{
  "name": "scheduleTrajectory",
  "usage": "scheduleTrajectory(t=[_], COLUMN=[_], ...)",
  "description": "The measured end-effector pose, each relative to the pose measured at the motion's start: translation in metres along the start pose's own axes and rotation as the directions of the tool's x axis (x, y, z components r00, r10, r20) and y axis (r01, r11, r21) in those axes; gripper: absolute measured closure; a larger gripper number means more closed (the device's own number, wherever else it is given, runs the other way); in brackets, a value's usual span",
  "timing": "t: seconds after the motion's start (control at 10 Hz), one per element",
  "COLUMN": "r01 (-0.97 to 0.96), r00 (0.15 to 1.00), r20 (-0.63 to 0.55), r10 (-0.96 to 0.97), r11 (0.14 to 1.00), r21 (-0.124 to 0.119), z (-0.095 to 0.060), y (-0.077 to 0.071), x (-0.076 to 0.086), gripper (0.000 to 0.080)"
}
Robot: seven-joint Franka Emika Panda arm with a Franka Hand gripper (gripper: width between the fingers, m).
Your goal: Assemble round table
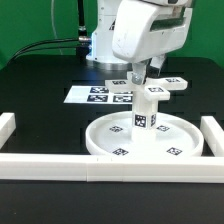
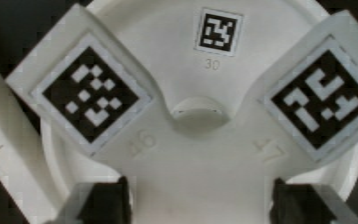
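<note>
The large rimmed round disc (image 1: pixel 120 148) lies flat at the front middle of the table. The short cylinder leg (image 1: pixel 148 112) stands upright on its centre. The cross-shaped base (image 1: pixel 152 88) sits level on top of the leg. My gripper (image 1: pixel 140 74) comes down from above and is shut on one arm of the base. In the wrist view the base (image 2: pixel 194 150) fills the picture with its tags, and its white arm spans the gap between my dark fingers (image 2: pixel 119 202). My gripper (image 2: pixel 215 205) holds it there. The leg is hidden in the wrist view.
The marker board (image 1: pixel 92 95) lies flat behind the disc toward the exterior view's left. Long white border bars run along the front (image 1: pixel 110 168), the left (image 1: pixel 8 128) and the right (image 1: pixel 213 135). The arm's white body (image 1: pixel 145 35) hangs over the back middle.
</note>
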State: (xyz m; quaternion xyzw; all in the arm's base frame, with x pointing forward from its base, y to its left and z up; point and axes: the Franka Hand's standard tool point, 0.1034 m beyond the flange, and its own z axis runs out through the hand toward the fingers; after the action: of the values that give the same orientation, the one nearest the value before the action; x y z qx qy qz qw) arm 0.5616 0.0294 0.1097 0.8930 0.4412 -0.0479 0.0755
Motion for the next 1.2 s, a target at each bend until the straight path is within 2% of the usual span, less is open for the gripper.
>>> scheduleTrajectory(t=[0.2,0.4,0.6,0.9,1.2], r01=[-0.236,-0.515,-0.676,-0.793,-0.896], r00=[0.972,0.855,0.734,0.604,0.437], r20=[-0.010,-0.010,0.005,0.022,0.046], r10=[0.237,0.518,0.679,0.796,0.898], r11=[0.971,0.853,0.729,0.599,0.429], r21=[0.029,0.085,0.113,0.112,0.115], z=[0.0013,0.0020,0.0018,0.0007,0.0005], y=[0.0040,0.0024,0.0007,-0.0009,-0.0023], x=[-0.0067,-0.0074,-0.0057,-0.0024,-0.0007], gripper=[0.0432,0.0441,0.0449,0.0484,0.0509])
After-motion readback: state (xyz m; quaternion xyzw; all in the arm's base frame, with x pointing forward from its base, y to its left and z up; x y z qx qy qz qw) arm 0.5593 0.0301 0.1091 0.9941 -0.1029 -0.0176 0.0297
